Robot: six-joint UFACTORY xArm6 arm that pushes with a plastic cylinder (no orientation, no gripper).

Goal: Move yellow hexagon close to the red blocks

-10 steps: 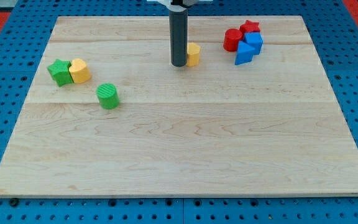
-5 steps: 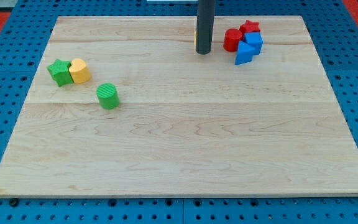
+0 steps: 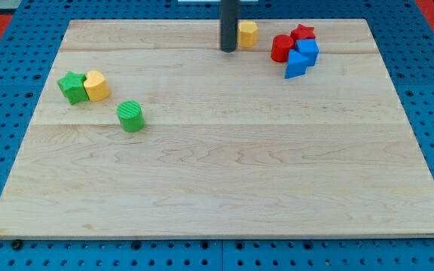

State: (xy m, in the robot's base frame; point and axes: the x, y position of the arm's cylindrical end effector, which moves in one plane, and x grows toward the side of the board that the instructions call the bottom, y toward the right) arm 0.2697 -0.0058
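Note:
The yellow hexagon lies near the view's top edge of the wooden board, a short gap to the left of the red blocks. The red cylinder and the red star sit at the top right, touching a blue cube and a blue wedge. My tip is just left of and slightly below the yellow hexagon, close to it; I cannot tell if they touch.
A green star and a rounded yellow block touch each other at the left. A green cylinder stands just below and right of them. A blue pegboard surrounds the board.
The yellow hexagon has moved up and to the right, closer to the red blocks. My tip went right and up behind it, then drew back to the left.

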